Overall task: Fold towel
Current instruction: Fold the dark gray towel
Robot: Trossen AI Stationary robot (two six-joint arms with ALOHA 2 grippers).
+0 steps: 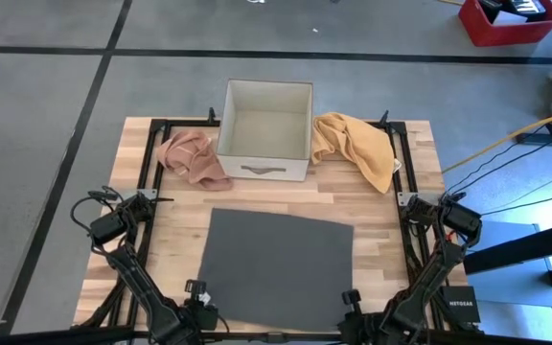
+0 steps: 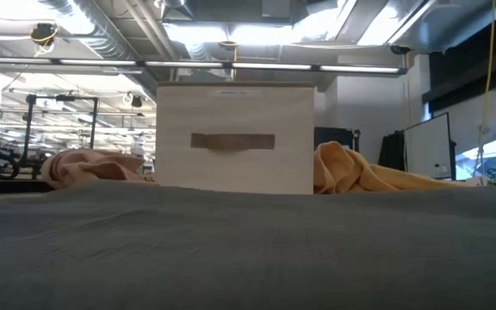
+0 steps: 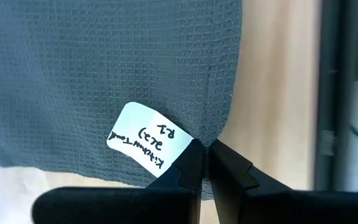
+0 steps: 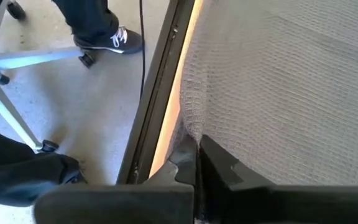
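Towel [image 1: 278, 266] flat, long axis across table, both near corners pinched.

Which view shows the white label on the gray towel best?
The left wrist view: the label lies on the towel right by the left gripper, handwriting visible. The high view shows the whole towel but no label; the low and right wrist views show no label either.

- A white tag [image 3: 149, 144] on the towel [image 3: 92, 74], just beside the left gripper's [image 3: 207, 163] closed fingertips, reads handwritten "Kitchen Towel", then unclear characters.
- A black box [image 1: 459, 299] beside the right arm reads "NETGEAR".
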